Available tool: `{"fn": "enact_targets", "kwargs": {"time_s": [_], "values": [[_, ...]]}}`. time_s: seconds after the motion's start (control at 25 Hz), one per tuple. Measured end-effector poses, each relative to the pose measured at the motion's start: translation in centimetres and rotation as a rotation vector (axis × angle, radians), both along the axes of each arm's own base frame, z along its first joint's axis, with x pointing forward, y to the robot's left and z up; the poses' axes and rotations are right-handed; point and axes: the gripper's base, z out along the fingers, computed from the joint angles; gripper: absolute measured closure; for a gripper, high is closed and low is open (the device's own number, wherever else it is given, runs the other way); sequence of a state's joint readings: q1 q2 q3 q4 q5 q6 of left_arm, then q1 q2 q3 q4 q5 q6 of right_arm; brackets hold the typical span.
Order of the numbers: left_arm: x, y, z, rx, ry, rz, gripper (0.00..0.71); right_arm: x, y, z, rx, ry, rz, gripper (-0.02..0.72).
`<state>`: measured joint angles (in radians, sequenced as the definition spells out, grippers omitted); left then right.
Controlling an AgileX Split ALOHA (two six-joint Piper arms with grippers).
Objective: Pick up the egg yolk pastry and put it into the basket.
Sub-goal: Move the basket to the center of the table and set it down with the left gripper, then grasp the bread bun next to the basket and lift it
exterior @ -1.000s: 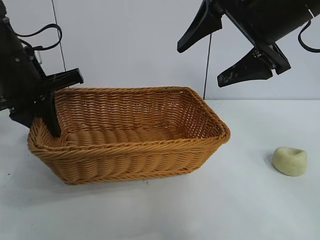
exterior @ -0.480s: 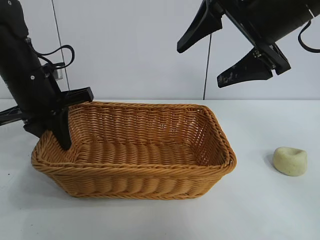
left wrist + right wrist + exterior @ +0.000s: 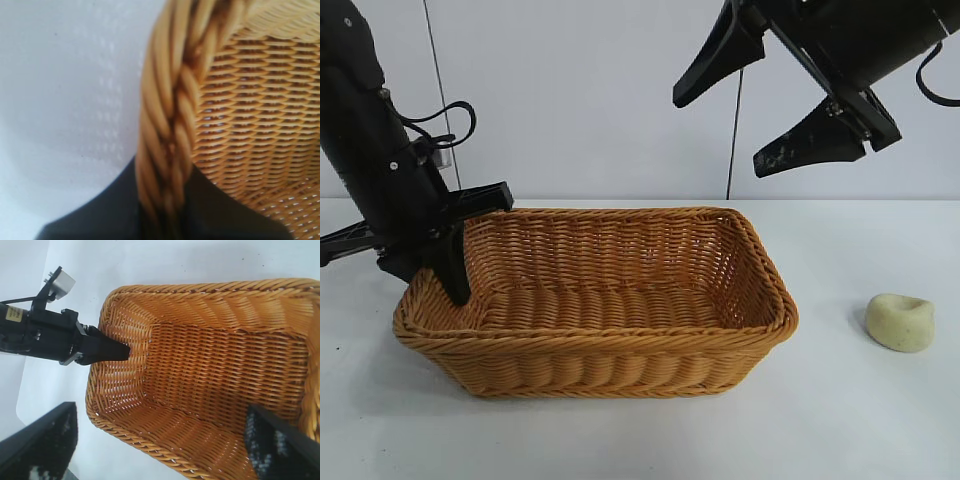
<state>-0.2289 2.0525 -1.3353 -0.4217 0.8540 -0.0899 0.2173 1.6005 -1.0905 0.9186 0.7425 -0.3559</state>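
Left gripper straddles basket rim, grip unclear — pastry only in exterior view; right gripper spread.

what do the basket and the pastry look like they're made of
Basket: woven wicker or a rattan-like strand, possibly synthetic; orange-brown with a slight sheen, tight horizontal weave and a braided rim.
Pastry: a pale yellow-cream lump, smooth and matte with a dimpled top; it could be dough, or a soft foam or rubber replica. The look alone doesn't settle it.

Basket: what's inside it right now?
Nothing loose in the basket; only one finger of the left gripper reaches inside its end wall. The egg yolk pastry sits outside on the table.
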Motion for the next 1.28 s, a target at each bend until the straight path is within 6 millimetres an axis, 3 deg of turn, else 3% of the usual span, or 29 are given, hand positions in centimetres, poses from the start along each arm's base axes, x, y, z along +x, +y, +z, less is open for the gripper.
{"fn": "enact_targets", "kwargs": {"time_s": [0.04, 0.12, 0.36, 0.48, 0.72, 0.84, 0.96, 1.28], "values": [[0.0, 0.0, 0.0, 0.000, 0.001, 0.000, 0.130, 0.0, 0.0, 0.0, 0.000, 0.000, 0.000, 0.059], [0.0, 0.0, 0.1, -0.001, 0.008, -0.004, 0.063, 0.0, 0.0, 0.0, 0.000, 0.000, 0.000, 0.059], [0.4, -0.3, 2.0, -0.008, 0.045, -0.056, 0.018, 0.0, 0.0, 0.0, 0.000, 0.000, 0.000, 0.059], [1.0, -0.4, 4.4, 0.000, 0.019, -0.095, 0.018, 0.0, 0.0, 0.0, 0.000, 0.000, 0.000, 0.059], [2.5, 0.1, 11.4, 0.074, -0.147, -0.164, 0.018, 0.0, 0.0, 0.0, 0.000, 0.000, 0.000, 0.059], [3.1, 0.6, 13.3, 0.139, -0.210, -0.182, 0.018, 0.0, 0.0, 0.0, 0.001, 0.000, 0.000, 0.059], [3.6, 1.2, 14.1, 0.199, -0.250, -0.178, 0.018, 0.0, 0.0, 0.0, 0.001, 0.000, 0.000, 0.059], [4.1, 3.7, 14.1, 0.313, -0.257, -0.155, 0.018, 0.0, 0.0, 0.0, 0.000, -0.003, -0.003, 0.059]]}}
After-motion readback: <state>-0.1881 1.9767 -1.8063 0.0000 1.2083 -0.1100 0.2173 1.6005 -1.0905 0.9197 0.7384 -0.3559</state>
